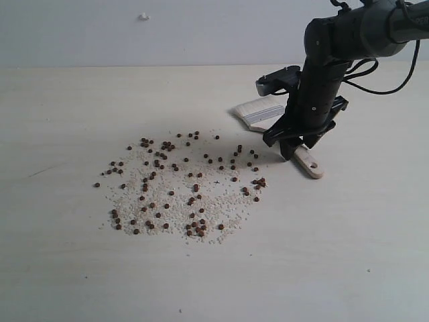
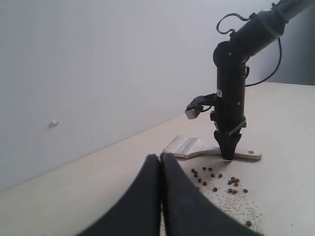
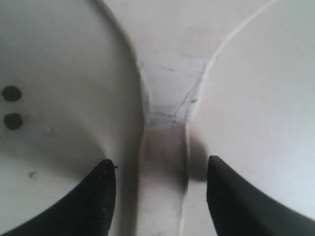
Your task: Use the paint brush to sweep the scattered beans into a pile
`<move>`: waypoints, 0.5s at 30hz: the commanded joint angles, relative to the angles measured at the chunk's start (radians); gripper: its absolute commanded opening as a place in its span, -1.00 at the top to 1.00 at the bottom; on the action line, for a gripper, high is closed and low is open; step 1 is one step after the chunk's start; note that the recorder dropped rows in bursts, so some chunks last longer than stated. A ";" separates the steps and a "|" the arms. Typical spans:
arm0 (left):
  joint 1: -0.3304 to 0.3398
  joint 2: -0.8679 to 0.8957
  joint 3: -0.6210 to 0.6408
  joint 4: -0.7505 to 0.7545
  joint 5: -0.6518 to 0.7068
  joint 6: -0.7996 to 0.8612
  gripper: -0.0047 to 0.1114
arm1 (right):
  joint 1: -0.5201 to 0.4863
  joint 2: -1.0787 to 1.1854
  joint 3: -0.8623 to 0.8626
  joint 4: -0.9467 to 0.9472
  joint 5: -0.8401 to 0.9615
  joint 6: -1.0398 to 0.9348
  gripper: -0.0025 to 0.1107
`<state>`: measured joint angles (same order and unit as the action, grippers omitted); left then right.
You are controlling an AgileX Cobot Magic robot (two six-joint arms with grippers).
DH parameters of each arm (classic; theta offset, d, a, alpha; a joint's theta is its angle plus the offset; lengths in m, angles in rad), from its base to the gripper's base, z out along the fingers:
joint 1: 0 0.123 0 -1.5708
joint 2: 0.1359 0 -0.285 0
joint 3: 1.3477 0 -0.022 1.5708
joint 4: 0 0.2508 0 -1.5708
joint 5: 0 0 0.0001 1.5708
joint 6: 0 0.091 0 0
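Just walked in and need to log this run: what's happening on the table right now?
The right gripper is down over the paint brush, which lies flat on the table. Its jaws stand open on either side of the handle, not clamped. The beans lie scattered among off-white grains beside the brush, with no pile swept up yet. The left gripper is shut, holds nothing and is away from the brush.

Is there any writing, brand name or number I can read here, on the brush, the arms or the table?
No text here can be read.
On the right arm, a small pale mark: too small to read.
On the paint brush: no print visible on the handle or the metal band.
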<state>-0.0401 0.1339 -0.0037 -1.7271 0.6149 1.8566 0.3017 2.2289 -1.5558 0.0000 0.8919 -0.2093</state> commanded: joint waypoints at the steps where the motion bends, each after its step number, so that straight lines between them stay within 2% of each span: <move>1: -0.003 -0.003 0.004 -0.011 0.008 -0.010 0.92 | -0.002 0.016 0.004 0.000 0.008 0.004 0.09; 4: -0.003 -0.003 0.004 -0.011 0.010 -0.010 0.92 | -0.002 0.020 0.004 0.000 0.015 0.004 0.16; 6: -0.003 -0.003 0.004 -0.011 0.012 -0.010 0.92 | -0.002 0.020 0.004 0.000 0.024 0.004 0.31; 10: -0.003 -0.003 0.004 -0.017 0.012 -0.007 0.92 | -0.002 0.020 0.004 0.000 0.043 0.004 0.93; 15: -0.003 -0.003 -0.003 -0.017 0.012 -0.002 0.92 | -0.002 0.009 0.004 0.000 0.045 0.004 0.96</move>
<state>-0.0401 0.1339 -0.0037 -1.7308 0.6191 1.8566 0.3017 2.2351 -1.5558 0.0094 0.9214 -0.2051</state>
